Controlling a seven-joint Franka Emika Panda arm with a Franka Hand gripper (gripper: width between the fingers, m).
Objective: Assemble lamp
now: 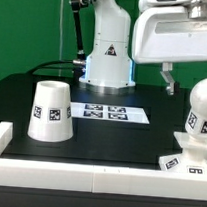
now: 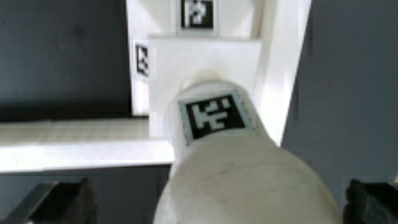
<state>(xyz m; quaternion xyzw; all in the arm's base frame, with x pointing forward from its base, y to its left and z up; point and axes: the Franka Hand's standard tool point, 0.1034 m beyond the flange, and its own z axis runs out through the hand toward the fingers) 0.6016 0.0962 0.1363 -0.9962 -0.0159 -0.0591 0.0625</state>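
Observation:
The ball-shaped white bulb [image 1: 203, 104] stands upright on the flat square base [image 1: 184, 161] at the exterior view's right. The truncated-cone shade [image 1: 51, 112] stands alone on the black table at the exterior view's left. My gripper [image 1: 175, 82] hangs open above and a little behind the bulb. In the wrist view the bulb [image 2: 222, 150] fills the middle, with its tag facing the camera and the base [image 2: 222, 60] beyond it. My dark fingertips [image 2: 61, 200] stand wide apart on either side of the bulb, clear of it. The gripper [image 2: 217, 202] holds nothing.
The marker board [image 1: 111, 113] lies in the middle of the table before the robot's pedestal [image 1: 106, 62]. A white rail [image 1: 76, 175] runs along the table's front edge and also shows in the wrist view [image 2: 71, 145].

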